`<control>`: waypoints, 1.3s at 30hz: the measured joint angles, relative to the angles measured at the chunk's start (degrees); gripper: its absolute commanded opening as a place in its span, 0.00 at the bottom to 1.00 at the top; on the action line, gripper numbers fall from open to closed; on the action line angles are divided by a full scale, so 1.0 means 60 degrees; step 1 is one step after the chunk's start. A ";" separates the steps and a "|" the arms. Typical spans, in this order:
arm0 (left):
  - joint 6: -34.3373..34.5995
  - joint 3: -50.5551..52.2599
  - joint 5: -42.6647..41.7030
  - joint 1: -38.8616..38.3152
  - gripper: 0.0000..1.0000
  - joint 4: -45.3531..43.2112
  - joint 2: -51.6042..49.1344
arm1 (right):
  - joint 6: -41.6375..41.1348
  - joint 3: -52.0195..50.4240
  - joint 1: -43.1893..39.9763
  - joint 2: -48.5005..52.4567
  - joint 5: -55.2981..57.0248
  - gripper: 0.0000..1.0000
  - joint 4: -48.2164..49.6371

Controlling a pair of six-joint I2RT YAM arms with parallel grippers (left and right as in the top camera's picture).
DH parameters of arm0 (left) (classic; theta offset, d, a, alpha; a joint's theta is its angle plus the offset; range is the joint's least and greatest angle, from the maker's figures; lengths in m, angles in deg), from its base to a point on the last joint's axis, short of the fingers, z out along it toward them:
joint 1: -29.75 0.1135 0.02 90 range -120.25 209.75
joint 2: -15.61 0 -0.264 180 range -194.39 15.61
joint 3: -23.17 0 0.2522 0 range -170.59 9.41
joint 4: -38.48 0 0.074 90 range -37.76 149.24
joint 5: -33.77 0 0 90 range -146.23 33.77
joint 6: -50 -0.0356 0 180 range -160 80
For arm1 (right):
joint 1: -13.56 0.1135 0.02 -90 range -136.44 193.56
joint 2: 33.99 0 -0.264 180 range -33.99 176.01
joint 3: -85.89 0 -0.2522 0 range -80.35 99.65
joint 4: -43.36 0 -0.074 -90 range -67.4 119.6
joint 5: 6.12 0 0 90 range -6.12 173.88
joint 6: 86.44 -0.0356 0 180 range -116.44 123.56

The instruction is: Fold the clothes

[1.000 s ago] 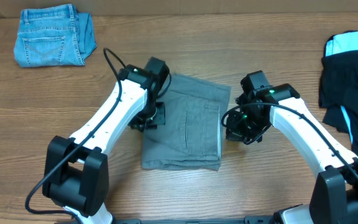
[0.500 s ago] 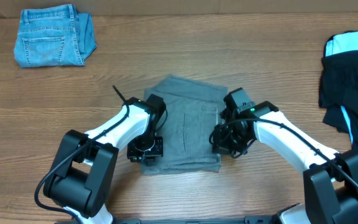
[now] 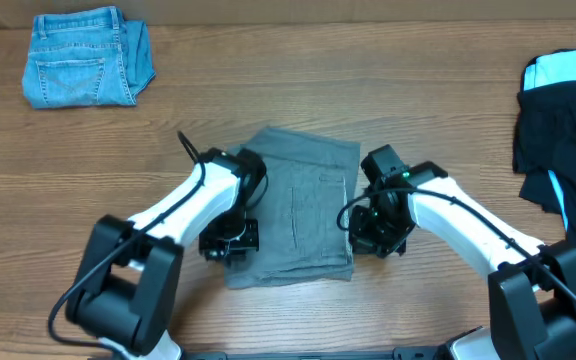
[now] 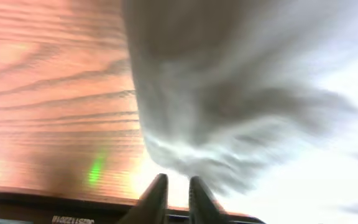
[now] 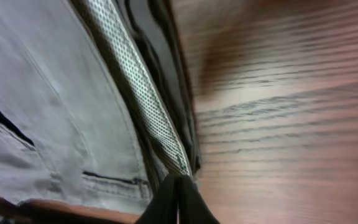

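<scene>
The grey shorts (image 3: 298, 210) lie folded into a rough rectangle at the table's middle, slit pocket up. My left gripper (image 3: 230, 240) is at their lower left edge. In the left wrist view its fingers (image 4: 174, 190) are nearly together with nothing between them, and the bunched grey cloth (image 4: 229, 99) is just beyond the tips. My right gripper (image 3: 373, 228) is at the lower right edge. In the right wrist view its fingers (image 5: 178, 186) are shut, and their tips touch the lighter mesh inner edge (image 5: 135, 93) of the shorts.
Folded blue denim jeans (image 3: 86, 58) lie at the far left. A heap of black and light-blue garments (image 3: 566, 120) lies at the right edge. Bare wooden table (image 3: 438, 90) lies beyond the shorts.
Both grippers moved from the upper sides of the shorts down to their lower sides. The shorts shifted slightly toward the front edge and look a little narrower.
</scene>
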 measured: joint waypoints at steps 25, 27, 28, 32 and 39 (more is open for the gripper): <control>-0.1078 -0.1486 0.0809 0.1796 1.00 -0.2036 -0.0146 | 0.0044 0.0794 -0.0007 -0.0018 0.1395 1.00 0.0688; -0.1402 -0.1486 0.0259 0.2084 1.00 -0.2073 -0.0463 | 0.0051 0.0794 -0.0004 -0.0018 0.1421 1.00 0.0685; -0.1537 -0.1483 0.0047 0.2200 1.00 -0.2065 -0.0601 | 0.0047 0.0794 -0.0007 -0.0018 0.1424 1.00 0.0681; -0.1891 -0.1483 -0.0470 0.2408 1.00 -0.2076 -0.0892 | 0.0044 0.0794 -0.0004 -0.0018 0.1472 1.00 0.0692; -0.2167 -0.1366 -0.0896 0.2415 1.00 -0.2240 -0.0940 | 0.0047 0.0794 -0.0004 -0.0018 0.1512 1.00 0.0801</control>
